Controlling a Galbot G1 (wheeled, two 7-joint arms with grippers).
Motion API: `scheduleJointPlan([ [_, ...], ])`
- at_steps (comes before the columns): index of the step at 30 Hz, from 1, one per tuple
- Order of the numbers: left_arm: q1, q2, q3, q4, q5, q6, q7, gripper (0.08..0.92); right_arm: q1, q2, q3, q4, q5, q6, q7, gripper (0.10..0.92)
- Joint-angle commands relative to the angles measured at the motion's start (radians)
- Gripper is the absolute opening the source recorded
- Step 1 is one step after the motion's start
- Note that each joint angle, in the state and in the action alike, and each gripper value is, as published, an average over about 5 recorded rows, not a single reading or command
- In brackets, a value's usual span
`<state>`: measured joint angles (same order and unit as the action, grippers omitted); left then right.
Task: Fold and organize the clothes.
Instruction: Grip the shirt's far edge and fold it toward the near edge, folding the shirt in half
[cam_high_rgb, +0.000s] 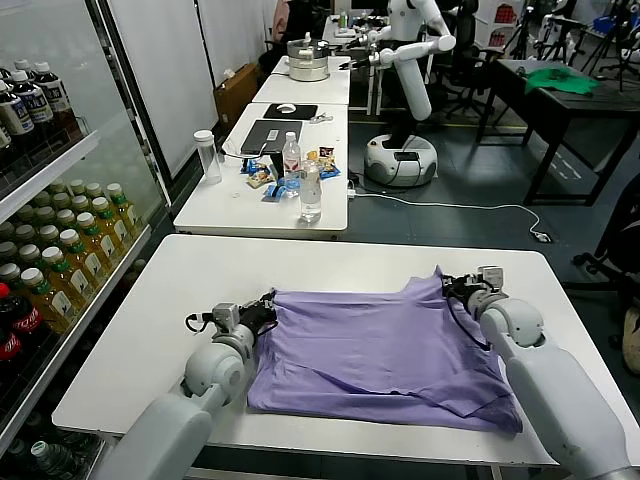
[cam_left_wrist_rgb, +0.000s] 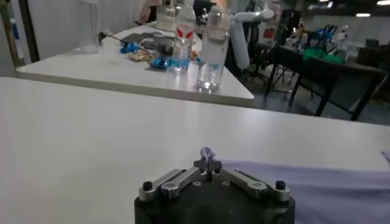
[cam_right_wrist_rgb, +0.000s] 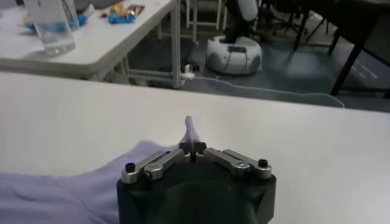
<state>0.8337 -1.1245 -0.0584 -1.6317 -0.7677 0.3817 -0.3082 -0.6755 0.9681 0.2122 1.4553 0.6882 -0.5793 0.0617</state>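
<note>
Lavender T-shirt pinched in both fingers

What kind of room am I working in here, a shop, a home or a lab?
Most likely a robotics lab or test space. Another white robot stands behind the desks, a drinks shelf mocks up a shop on the left, and the work table holds only the lavender T-shirt.
</note>
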Motion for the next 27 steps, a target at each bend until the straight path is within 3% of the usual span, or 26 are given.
scheduleJointPlan([
  [1,0.140,0.063,-0.058,-0.221,-0.031,-0.029,0.001,0.086,-0.242,-0.115,0.196,0.366,0.025,0.002,0.010,0.106],
  [14,0.249,0.144,-0.086,-0.330,-0.065,0.001,0.002,0.086,-0.659,-0.099,0.472,0.662,0.002,0.001,0.027,0.106],
  [27,0.324,0.184,-0.086,-0.368,-0.028,0.047,0.019,0.086,-0.901,-0.031,0.610,0.777,-0.036,0.001,0.022,0.106],
])
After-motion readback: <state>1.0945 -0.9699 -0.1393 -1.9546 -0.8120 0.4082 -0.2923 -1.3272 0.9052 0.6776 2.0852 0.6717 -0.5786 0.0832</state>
